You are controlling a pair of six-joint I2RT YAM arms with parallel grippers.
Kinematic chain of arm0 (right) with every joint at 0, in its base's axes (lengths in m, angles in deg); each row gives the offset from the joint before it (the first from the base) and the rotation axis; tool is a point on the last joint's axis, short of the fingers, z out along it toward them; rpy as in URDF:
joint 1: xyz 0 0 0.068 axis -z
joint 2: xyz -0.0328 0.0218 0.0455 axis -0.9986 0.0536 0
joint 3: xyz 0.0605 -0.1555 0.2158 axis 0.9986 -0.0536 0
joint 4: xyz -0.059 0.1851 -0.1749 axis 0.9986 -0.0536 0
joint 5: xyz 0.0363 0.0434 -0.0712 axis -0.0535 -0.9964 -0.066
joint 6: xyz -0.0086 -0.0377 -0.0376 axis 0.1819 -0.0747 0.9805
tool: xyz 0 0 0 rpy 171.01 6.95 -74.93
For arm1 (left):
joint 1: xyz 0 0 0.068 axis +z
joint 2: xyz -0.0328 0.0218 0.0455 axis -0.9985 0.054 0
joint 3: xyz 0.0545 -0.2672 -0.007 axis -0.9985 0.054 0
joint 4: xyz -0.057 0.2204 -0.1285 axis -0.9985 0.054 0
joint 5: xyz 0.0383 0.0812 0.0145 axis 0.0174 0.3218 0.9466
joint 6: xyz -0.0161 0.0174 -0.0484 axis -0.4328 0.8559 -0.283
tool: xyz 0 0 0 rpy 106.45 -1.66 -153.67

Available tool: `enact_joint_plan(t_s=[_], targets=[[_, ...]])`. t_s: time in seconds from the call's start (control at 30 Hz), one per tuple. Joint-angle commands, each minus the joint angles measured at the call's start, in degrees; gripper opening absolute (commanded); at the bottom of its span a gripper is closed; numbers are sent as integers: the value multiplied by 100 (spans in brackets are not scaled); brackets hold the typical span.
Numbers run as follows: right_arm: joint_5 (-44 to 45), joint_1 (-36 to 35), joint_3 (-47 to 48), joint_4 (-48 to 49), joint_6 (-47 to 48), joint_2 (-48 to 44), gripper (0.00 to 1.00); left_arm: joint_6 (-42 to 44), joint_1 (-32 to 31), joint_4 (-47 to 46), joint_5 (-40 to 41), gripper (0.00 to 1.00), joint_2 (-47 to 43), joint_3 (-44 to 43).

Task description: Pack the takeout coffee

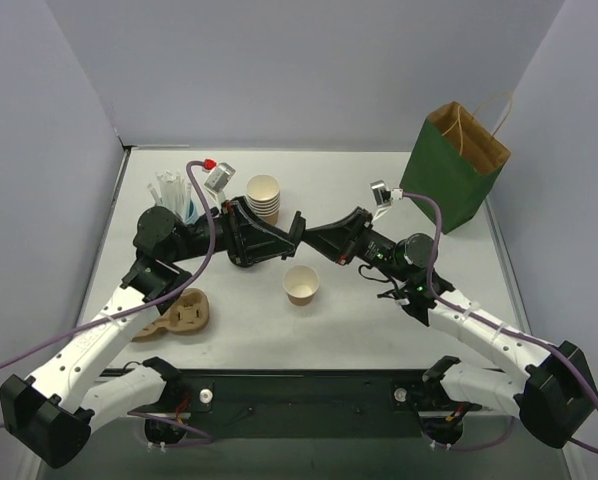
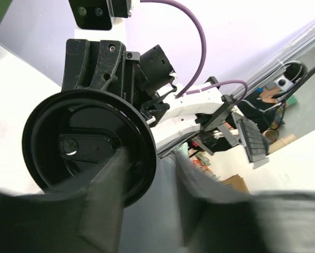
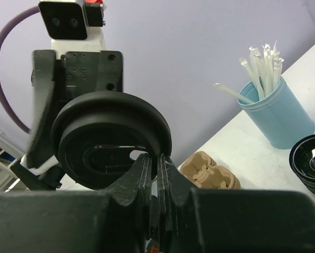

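- Kraft-brown paper cup (image 1: 301, 285) stands upright and open-topped near the middle of the table (image 1: 369, 325). The takeout coffee is not whole yet, because its black lid (image 3: 112, 139) is in the air just behind the cup, between my two arms.
- My right claw (image 3: 158, 171) is pinched together on the lid's rim, with the disc standing on edge in front of my wrist camera.
- My left claw (image 2: 149, 161) sits at the other side of the same lid with its jaws apart. The rim lies in the gap close to one finger, and I judge that this claw bears none of the weight.
- I read the step in hand as a handover of the lid, with my right side taking it. To do it well, I should draw the left claw straight back along its own line, so no finger catches the rim and twists the disc in that thin pinch.
- After that I should turn the lid flat, centre it over the cup's mouth and press down evenly. A grip at one edge can tip the lid, and the light cup may slide or crumple.
- Farther out are the stack of lidless cups (image 1: 264, 198) behind, the moulded carrier (image 1: 184, 315) at the left and the blue straw holder (image 3: 276, 113). The green paper bag (image 1: 454, 170) stands at the far right, and I expect the capped cup goes there.
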Motion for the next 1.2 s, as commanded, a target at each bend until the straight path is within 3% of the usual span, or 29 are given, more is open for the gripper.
enact_joint_plan(t_s=[0.0,0.17,0.2,0.23,0.43,0.57,0.77,0.97,1.17], targets=[[295,-19,176,90,315,-359,0,721,21,551,327,61,-236,-191],[866,-19,772,-3178,1710,-1009,0,2006,48,2492,1408,81,-491,-648],[1050,-27,922,-3687,1896,-1071,0,2400,57,2774,1724,89,-587,-710],[1409,-28,1097,-4832,2081,-1098,0,2560,65,3212,2232,94,-631,-806],[2439,-36,2750,-8300,2838,-283,0,3817,83,4584,3975,97,-746,-1035],[2966,-133,3330,-9281,2909,421,0,4371,83,5010,4758,97,-693,-730],[3442,-704,4060,-10072,2909,1722,0,4557,92,4773,5330,97,-1000,334],[3724,-1082,4763,-10495,2944,2803,0,4680,101,4965,5497,97,-1255,309],[3855,-1231,5484,-10864,2979,3630,0,4671,127,5062,6525,97,-1870,380]])
